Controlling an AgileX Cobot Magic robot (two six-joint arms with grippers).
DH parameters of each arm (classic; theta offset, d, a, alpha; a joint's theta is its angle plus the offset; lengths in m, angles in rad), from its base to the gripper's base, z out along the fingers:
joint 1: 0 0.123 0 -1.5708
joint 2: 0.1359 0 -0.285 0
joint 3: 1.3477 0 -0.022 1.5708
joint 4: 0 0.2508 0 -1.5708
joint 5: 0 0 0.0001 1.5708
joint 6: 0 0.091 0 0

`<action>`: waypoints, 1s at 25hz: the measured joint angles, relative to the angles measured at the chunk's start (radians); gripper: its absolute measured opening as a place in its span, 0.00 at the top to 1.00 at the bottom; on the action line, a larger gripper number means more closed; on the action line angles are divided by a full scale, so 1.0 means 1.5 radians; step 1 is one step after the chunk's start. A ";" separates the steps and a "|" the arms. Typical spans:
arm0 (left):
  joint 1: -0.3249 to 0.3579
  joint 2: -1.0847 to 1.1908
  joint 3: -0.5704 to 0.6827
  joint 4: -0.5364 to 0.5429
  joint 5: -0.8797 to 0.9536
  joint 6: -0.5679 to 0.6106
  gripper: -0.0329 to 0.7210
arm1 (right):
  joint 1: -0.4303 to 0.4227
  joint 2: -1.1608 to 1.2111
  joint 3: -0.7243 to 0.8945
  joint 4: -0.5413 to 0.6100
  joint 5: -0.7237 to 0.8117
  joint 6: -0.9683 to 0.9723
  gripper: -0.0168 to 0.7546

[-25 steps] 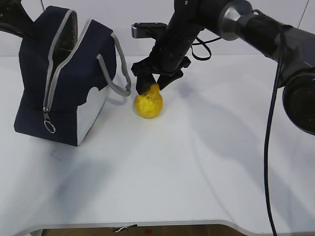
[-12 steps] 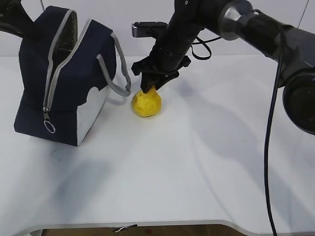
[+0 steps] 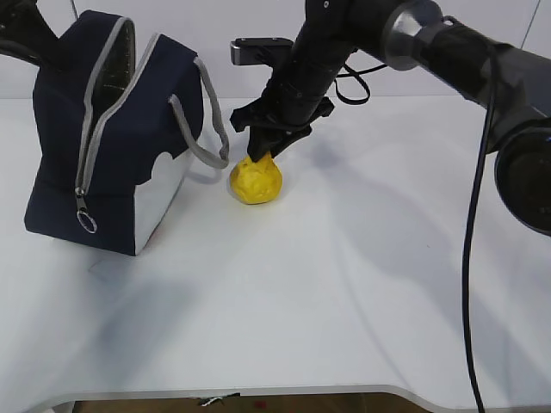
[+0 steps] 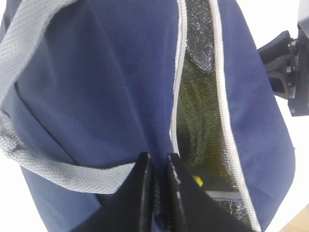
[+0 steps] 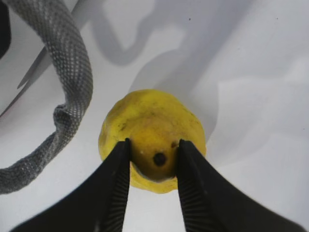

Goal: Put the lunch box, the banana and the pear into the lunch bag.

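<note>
The golden-yellow pear (image 3: 256, 181) stands on the white table just right of the navy lunch bag (image 3: 120, 146). My right gripper (image 3: 268, 154) comes down from above, its jaws pressed on both sides of the narrow top of the pear (image 5: 152, 121), dark stem end between them; in the right wrist view the gripper (image 5: 153, 145) is shut on it. My left gripper (image 4: 158, 162) is shut on the fabric of the bag (image 4: 111, 82) beside the open zipper. A small yellow spot (image 4: 197, 181) shows inside against the silvery lining. The lunch box and the banana are hidden.
A grey strap handle (image 3: 203, 131) hangs from the bag close to the pear and curls beside it (image 5: 72, 77). The zipper's ring pull (image 3: 87, 222) dangles at the bag's front. A black cable (image 3: 469, 258) drops at the right. The table's front edge (image 3: 258, 391) is near.
The right jaws have narrowed from open around the pear's top to pressing on it. The pear has shifted slightly left. Left gripper and bag are unchanged.
</note>
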 joint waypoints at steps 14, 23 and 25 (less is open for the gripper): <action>0.000 0.000 0.000 0.005 0.000 0.000 0.92 | 0.000 -0.008 -0.016 0.000 0.014 0.000 0.71; 0.000 0.000 0.000 0.007 0.000 0.000 0.91 | 0.000 -0.132 -0.020 -0.057 0.019 0.000 0.71; 0.000 0.000 0.000 0.007 0.000 0.000 0.92 | 0.000 -0.160 -0.020 -0.067 0.019 0.003 0.71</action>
